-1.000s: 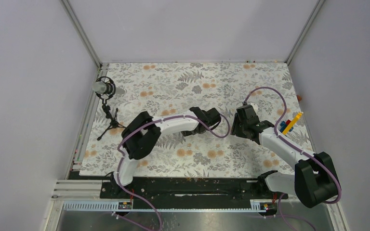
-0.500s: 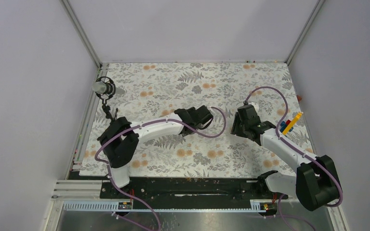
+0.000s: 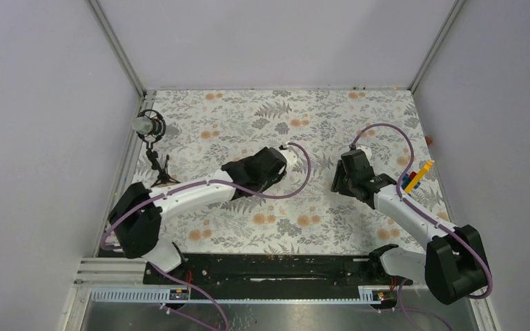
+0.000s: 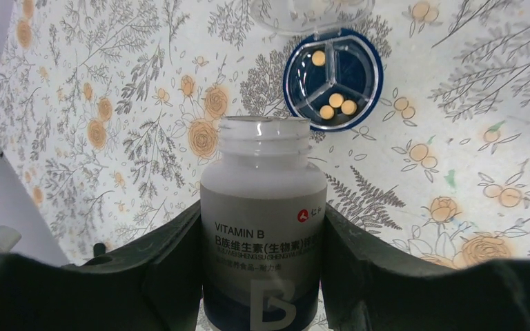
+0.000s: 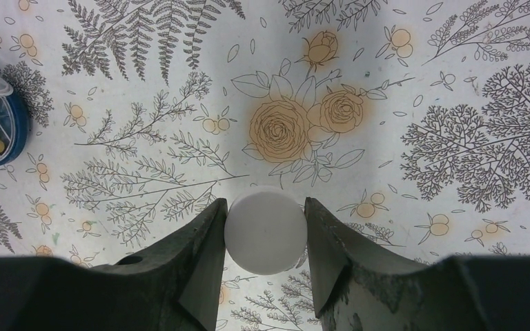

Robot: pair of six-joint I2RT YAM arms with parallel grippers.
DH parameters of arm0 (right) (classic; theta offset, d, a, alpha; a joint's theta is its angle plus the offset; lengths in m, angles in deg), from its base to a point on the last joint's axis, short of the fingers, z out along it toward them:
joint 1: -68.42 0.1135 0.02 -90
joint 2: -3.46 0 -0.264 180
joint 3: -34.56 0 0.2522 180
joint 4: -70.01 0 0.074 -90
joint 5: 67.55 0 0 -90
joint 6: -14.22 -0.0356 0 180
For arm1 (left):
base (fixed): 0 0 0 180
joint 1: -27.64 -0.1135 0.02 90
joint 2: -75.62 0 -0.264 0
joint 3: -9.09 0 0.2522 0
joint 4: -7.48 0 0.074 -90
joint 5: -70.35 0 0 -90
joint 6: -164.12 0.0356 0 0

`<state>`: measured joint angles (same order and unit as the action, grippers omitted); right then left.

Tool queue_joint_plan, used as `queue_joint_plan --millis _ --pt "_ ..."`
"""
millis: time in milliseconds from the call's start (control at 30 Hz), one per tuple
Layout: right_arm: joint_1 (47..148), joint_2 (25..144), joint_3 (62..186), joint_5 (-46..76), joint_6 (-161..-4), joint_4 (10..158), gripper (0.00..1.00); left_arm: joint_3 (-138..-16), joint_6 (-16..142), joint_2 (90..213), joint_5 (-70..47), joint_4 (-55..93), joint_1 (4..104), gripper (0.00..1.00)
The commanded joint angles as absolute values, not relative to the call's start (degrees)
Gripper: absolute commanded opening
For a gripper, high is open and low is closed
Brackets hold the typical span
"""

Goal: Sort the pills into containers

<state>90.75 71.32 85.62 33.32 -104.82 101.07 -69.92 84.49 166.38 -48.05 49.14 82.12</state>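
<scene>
Left tool [image 4: 263, 215], clamped on the open frosted-white plastic vitamin bottle [image 4: 262, 176], just moved upward. The small yellow pills [image 4: 337, 102] sit in the round blue pill case [image 4: 355, 69] ahead, so I'd guess it's lining up. Right tool [image 5: 264, 205] pinches the round white cap [image 5: 266, 234].

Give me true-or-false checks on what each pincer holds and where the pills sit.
The left pincer grips an uncapped bottle. True.
The right pincer is empty. False: it clamps a white cap.
The blue pill case holds four pills. True.
The case's clear lid is shut. False: it stands open.
Every compartment has pills. False: one is empty.
</scene>
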Motion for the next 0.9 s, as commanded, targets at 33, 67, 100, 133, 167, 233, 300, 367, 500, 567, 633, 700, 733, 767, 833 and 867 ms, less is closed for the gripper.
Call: queue_joint_plan --millis 33,67,100,133,167,233,300,367,500,567,633,700,733,767,833,867 --pt "90.3 69.6 87.0 32.5 -105.3 100.5 0.27 -66.3 80.7 158.5 -43.3 37.9 80.4 0.0" --pt "90.3 69.5 87.0 32.3 -105.2 100.5 0.27 -65.4 80.4 157.2 -42.2 36.4 79.9 0.0" --pt "90.3 69.3 87.2 32.2 -105.1 100.5 0.27 -64.5 79.9 155.7 -41.1 35.0 79.5 0.0" --pt "90.3 69.1 87.4 32.1 -105.1 100.7 0.27 -63.5 79.4 154.3 -39.9 33.4 79.1 0.0" --pt "90.3 69.1 87.7 31.9 -104.9 100.9 0.27 -62.7 78.9 152.8 -38.3 32.1 78.6 0.0" --pt "90.3 69.0 88.3 31.8 -104.6 101.3 0.27 -60.8 78.0 149.8 -35.1 28.6 77.8 0.0" --pt "90.3 68.7 88.7 31.5 -104.4 101.4 0.27 -58.7 77.0 146.7 -31.2 24.6 76.8 0.0" --pt "90.3 68.4 89.2 31.0 -104.1 101.5 0.28 -56.3 76.2 143.2 -26.8 19.1 75.7 0.0" --pt "90.3 68.1 90.8 29.9 -103.8 102.5 0.28 -51.4 74.4 137.8 -17.6 9.1 73.8 0.0" --pt "90.3 67.8 91.5 28.6 -103.6 102.7 0.28 -49.0 71.9 136.0 -13.6 2.6 72.9 0.0" --pt "90.3 67.3 92.3 27.5 -103.4 102.9 0.29 -45.8 67.7 135.6 -8.2 -5.9 71.6 0.0" --pt "90.4 67.0 93.3 25.9 -103.3 103.3 0.29 -44.0 63.4 137.3 -3.8 -13.4 70.8 0.0" --pt "90.3 66.6 94.0 25.0 -103.1 103.5 0.29 -43.9 62.1 138.4 -1.5 -15.7 70.6 0.0" --pt "90.3 66.2 94.6 24.0 -103.0 103.7 0.29 -43.8 61.1 139.8 0.4 -17.3 70.5 0.0" --pt "90.3 64.6 96.2 21.8 -102.9 104.1 0.29 -43.2 59.5 142.0 4.4 -21.4 70.0 0.0" --pt "90.3 63.7 96.7 20.1 -102.7 104.1 0.29 -42.2 58.2 142.9 6.1 -24.5 69.8 0.0"
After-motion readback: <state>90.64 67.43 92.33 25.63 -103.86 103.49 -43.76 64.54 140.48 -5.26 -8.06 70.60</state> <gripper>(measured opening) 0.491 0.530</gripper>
